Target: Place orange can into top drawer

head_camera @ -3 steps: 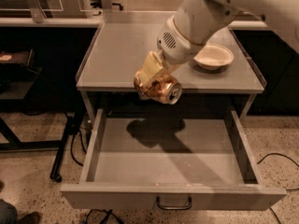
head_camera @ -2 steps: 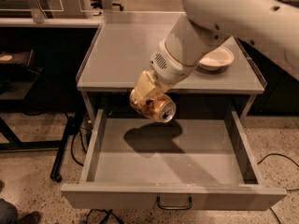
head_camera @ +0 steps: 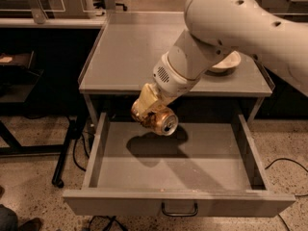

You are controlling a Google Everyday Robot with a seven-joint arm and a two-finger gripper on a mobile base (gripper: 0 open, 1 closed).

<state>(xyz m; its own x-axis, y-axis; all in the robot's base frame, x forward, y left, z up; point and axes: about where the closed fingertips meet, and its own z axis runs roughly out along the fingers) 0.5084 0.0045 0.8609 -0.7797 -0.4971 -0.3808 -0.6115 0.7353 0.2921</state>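
The claw (head_camera: 152, 113) is clamping the orange can (head_camera: 166, 124) tight, hanging it above the open top drawer (head_camera: 202, 170) at eleven o'clock, just below the counter (head_camera: 130, 57) edge, silver end facing us.

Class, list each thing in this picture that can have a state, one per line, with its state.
can: gripped, tilted on its side, silver end towards the camera, in the air above the drawer, not set down
tool: shut on the can, over the drawer's rear left part
drawer: pulled open, nothing lying on its bottom
bowl: upright on the top, partly hidden
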